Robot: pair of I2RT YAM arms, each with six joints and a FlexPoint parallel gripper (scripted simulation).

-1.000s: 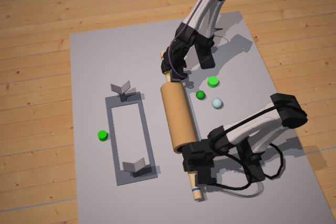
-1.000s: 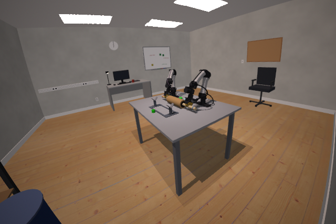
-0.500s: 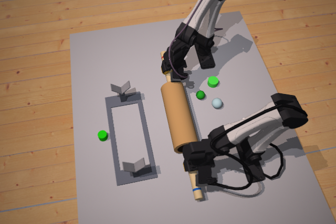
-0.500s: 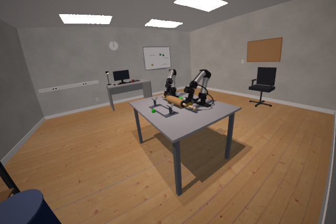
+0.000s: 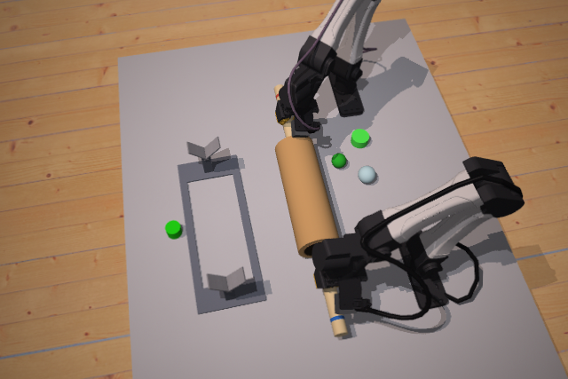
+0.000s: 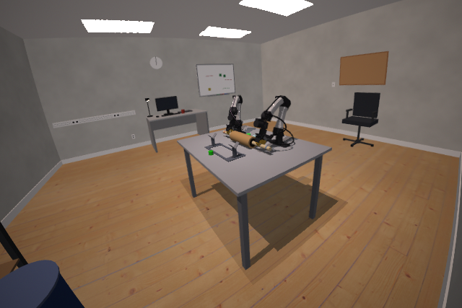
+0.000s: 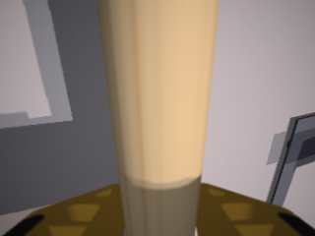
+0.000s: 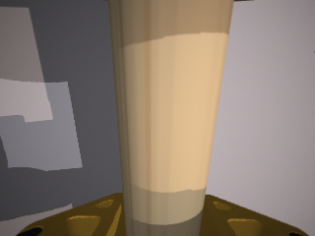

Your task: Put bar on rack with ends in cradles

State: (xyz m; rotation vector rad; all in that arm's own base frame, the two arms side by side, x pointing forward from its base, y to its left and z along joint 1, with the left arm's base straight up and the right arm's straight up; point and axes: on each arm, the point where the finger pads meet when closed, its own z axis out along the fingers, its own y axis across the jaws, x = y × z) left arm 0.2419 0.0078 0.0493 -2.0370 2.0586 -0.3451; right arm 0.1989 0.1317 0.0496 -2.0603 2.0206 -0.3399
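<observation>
Looking from the lower right of the top view, we have the left tool clamped on the blue-banded end of the bar. The bar's thick roller fills the centre, beside the V-cradle rack at left on our tabletop. Farther up, our right tool grips the red-banded end.

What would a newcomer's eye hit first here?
The bar, its fat tan middle near the centre of the top view, with both grippers shut on its thinner ends. Then the dark rack beside it, V-shaped cradles unfilled.
</observation>
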